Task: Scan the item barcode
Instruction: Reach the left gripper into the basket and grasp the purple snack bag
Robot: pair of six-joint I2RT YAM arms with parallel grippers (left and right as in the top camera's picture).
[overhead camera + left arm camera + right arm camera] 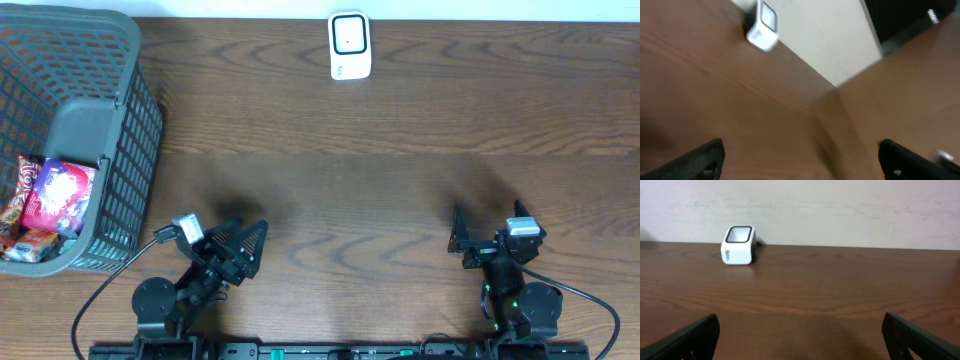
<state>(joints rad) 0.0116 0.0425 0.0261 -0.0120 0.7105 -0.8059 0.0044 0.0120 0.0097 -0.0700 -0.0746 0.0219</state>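
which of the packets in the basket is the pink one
The right packet, pink with purple at its top. The left packet is red and white, and the front packet is orange.

The left arm and right arm are black with round base joints. Each carries a pale wrist camera module and a thin black cable. The left gripper and right gripper have black tapered fingers.
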